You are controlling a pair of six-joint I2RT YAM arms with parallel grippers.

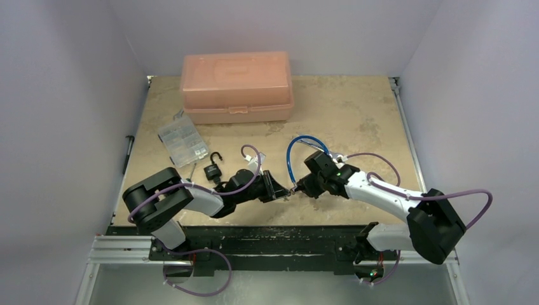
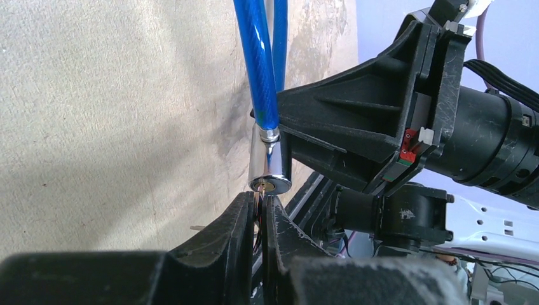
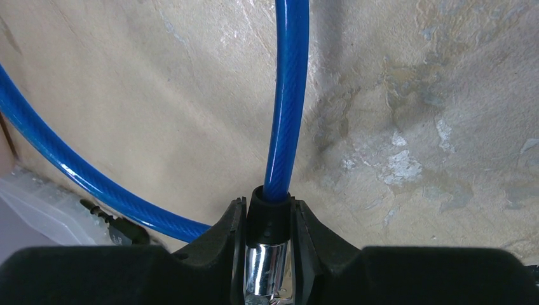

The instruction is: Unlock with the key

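Note:
My right gripper (image 1: pixel 304 186) is shut on the chrome barrel (image 3: pixel 267 274) of a blue cable lock (image 1: pixel 297 146), holding it near the table's front middle. The cable (image 3: pixel 287 95) leaves a black collar between the right gripper's (image 3: pixel 269 213) fingers. My left gripper (image 1: pixel 281 189) faces it from the left. In the left wrist view my left gripper (image 2: pixel 260 202) is shut on the key; only its thin metal blade (image 2: pixel 262 196) shows, its tip at the brass keyhole in the barrel's end (image 2: pixel 269 184). The key's head is hidden between the fingers.
A black padlock (image 1: pixel 213 170) with its shackle open lies behind the left arm. A clear compartment box (image 1: pixel 182 140) sits behind it. An orange plastic case (image 1: pixel 236 86) stands at the back. The table's front edge and rail (image 1: pixel 273 238) run close below both grippers.

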